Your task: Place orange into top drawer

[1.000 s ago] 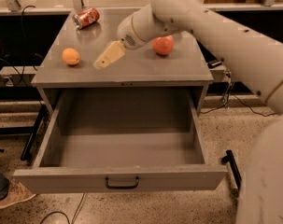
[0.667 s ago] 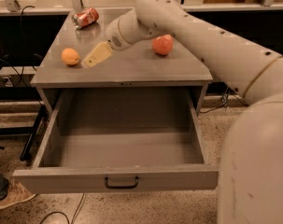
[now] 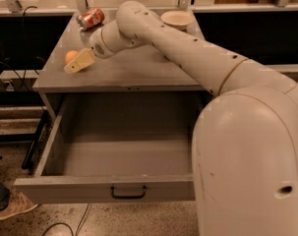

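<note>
The orange (image 3: 70, 56) is a small round fruit on the left part of the grey cabinet top (image 3: 138, 70). My gripper (image 3: 77, 63) is tan, reaches in from the right, and lies right beside the orange on its near-right side, low over the top. The top drawer (image 3: 104, 188) is pulled fully out below the cabinet top. Its inside is bare grey metal, and its black handle (image 3: 128, 192) sits centred on the front panel. The red-pink apple is hidden behind my arm.
A red soda can (image 3: 90, 19) lies on its side at the back left of the cabinet top. A pale bowl (image 3: 176, 18) stands at the back right. My big white arm (image 3: 247, 146) fills the right side. A person's shoe (image 3: 11, 206) is on the floor at the lower left.
My gripper has swung left across the cabinet top from the middle up to the orange. My arm now covers the apple.
</note>
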Robot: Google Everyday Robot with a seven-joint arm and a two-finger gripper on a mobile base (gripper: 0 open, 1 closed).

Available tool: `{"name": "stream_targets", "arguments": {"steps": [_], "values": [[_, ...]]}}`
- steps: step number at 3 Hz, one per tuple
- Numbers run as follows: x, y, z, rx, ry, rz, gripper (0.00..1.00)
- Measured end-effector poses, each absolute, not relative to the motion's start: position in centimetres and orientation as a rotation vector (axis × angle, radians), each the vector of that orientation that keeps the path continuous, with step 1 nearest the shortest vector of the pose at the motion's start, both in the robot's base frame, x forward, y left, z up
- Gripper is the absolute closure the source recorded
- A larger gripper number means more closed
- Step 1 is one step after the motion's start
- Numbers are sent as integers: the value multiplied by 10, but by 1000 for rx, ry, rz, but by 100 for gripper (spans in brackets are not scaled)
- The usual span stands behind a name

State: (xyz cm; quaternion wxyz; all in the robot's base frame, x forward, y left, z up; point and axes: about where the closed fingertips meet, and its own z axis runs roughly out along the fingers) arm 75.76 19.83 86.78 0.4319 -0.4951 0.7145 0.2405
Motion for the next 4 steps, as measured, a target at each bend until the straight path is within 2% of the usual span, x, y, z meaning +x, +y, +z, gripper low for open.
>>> {"name": "stream_targets", "arguments": {"steps": [1, 2, 4], "values": [[765, 216, 858, -1227, 1787, 637, 0], [768, 234, 851, -1213, 1779, 705, 27], [764, 246, 850, -1204, 1746, 795, 73]]}}
